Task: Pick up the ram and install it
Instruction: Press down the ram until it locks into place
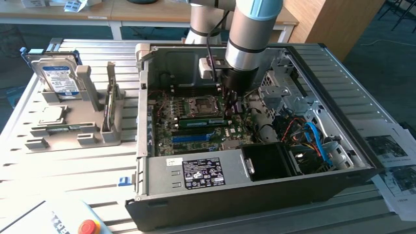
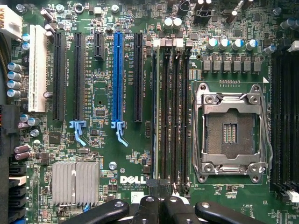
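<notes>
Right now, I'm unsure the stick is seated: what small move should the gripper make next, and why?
Probably a short straight push down: the ram stands on edge along the memory slots beside the CPU socket, with the gripper directly over it.

We're looking at a glossy green motherboard [image 2: 140, 140], its surface dense with fine print. The long blue slot [image 2: 117, 77] reads as smooth plastic, the white slot [image 2: 37, 74] farther left the same. We see a bare metal frame [image 2: 231, 130] around the processor socket, shiny and scuffed, and a ribbed matt metal heatsink [image 2: 74, 183]. The gripper [image 2: 161, 207] looks matt black with bright screw heads. Outside, the computer case [image 1: 260, 195] is dull grey sheet metal, the table [image 1: 78, 161] is ribbed pale metal, and printed paper sheets [image 1: 396, 161] lie there.
</notes>
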Tool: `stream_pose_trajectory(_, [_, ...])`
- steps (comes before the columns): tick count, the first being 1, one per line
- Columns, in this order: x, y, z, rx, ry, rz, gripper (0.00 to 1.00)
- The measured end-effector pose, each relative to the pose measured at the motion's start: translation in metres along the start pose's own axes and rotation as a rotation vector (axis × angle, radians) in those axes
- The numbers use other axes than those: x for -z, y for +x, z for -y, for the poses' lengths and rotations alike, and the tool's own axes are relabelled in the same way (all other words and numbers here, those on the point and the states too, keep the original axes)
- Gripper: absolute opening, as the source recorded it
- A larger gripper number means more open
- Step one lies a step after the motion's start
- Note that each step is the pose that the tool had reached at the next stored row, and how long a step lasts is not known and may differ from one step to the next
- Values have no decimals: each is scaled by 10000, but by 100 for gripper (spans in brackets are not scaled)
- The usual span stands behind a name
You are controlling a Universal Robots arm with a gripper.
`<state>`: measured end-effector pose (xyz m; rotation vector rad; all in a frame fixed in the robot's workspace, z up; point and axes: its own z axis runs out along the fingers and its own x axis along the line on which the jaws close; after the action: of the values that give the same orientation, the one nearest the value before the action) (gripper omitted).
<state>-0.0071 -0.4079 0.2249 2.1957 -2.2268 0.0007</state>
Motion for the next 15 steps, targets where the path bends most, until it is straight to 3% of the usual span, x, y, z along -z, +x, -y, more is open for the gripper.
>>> stream_pose_trajectory(15, [-14,0,0,0,1,0,10])
